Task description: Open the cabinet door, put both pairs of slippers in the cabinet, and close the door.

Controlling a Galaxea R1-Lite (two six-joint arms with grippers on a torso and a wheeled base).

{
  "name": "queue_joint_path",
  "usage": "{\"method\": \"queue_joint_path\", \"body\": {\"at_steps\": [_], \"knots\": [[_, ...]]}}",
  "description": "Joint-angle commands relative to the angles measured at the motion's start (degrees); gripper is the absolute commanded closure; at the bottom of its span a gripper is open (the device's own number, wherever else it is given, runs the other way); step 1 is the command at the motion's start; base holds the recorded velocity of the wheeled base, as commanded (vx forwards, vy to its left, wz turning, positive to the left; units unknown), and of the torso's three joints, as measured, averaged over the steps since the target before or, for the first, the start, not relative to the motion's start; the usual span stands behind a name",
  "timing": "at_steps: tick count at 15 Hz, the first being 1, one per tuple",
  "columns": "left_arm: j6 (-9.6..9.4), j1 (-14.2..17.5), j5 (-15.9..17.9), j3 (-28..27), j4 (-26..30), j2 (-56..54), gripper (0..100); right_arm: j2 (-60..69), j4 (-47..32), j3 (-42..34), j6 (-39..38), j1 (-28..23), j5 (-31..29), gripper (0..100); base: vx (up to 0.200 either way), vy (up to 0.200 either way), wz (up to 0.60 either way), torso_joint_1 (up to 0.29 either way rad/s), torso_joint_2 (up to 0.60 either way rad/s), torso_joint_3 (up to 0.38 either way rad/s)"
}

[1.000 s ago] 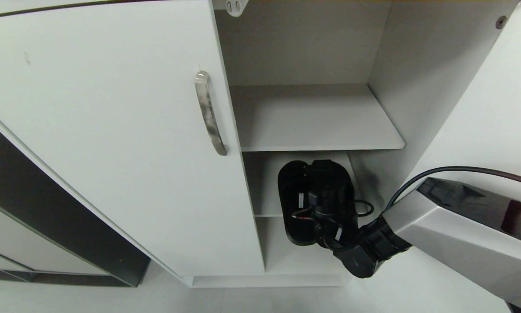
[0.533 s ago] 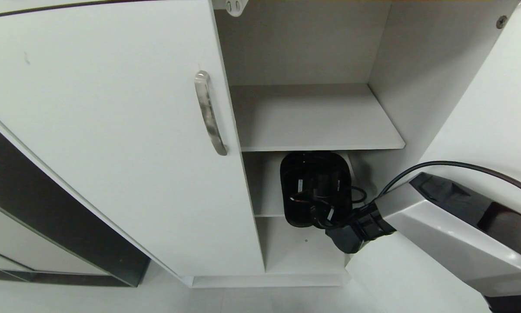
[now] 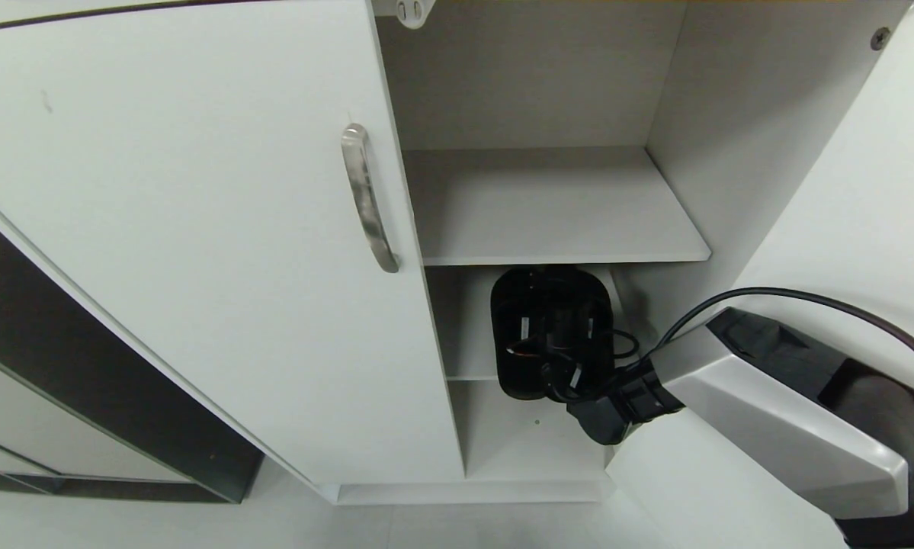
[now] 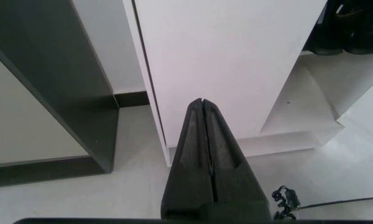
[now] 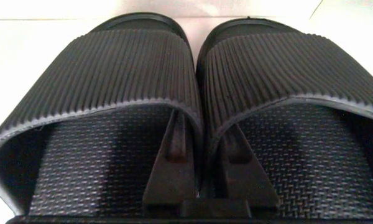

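A pair of black ribbed slippers (image 3: 519, 335) lies side by side on the cabinet's middle shelf (image 3: 468, 335), half under the shelf above. My right gripper (image 5: 202, 152) is slightly open and opening, one finger (image 5: 173, 149) inside each slipper, with the two inner strap edges between the fingers. In the head view the right gripper (image 3: 562, 335) sits over the slippers inside the open right half of the cabinet. My left gripper (image 4: 202, 104) is shut with nothing in it, low over the floor in front of the closed left door (image 4: 230, 56).
The left cabinet door (image 3: 197, 229) with its metal handle (image 3: 369, 200) is closed. The right door (image 3: 868, 191) stands open beside my right arm. The upper shelf (image 3: 548, 206) is bare. A dark-framed unit (image 3: 83, 366) stands to the left.
My right arm has pushed the slippers deeper into the cabinet, onto the middle shelf and under the upper one. Over the last half second it has barely moved.
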State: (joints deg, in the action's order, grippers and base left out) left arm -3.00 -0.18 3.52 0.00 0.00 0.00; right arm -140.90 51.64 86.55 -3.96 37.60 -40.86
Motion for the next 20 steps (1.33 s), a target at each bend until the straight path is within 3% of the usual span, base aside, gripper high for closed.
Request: {"method": "queue_joint_path", "body": {"at_steps": [1,4,8,15,20], "knots": [[0.01,0.01,-0.01,0.0,0.0,0.09,100,0.01,0.04,0.02,0.01,0.11,-0.09,0,0.0,0.0,0.0,0.0,0.0,0.0],[0.01,0.01,-0.01,0.0,0.0,0.09,100,0.19,0.13,-1.65,0.01,0.29,-0.09,0,0.0,0.0,0.0,0.0,0.0,0.0],[0.01,0.01,-0.01,0.0,0.0,0.09,100,5.9,1.62,-10.35,0.01,1.95,-0.18,0,0.0,0.0,0.0,0.0,0.0,0.0],[0.01,0.01,-0.01,0.0,0.0,0.09,100,17.76,14.37,-33.82,0.09,9.07,-1.15,0,0.0,0.0,0.0,0.0,0.0,0.0],[0.01,0.01,-0.01,0.0,0.0,0.09,100,18.82,17.35,-37.95,0.36,10.22,-1.06,0,-0.12,0.0,0.0,0.002,0.0,0.001]]}}
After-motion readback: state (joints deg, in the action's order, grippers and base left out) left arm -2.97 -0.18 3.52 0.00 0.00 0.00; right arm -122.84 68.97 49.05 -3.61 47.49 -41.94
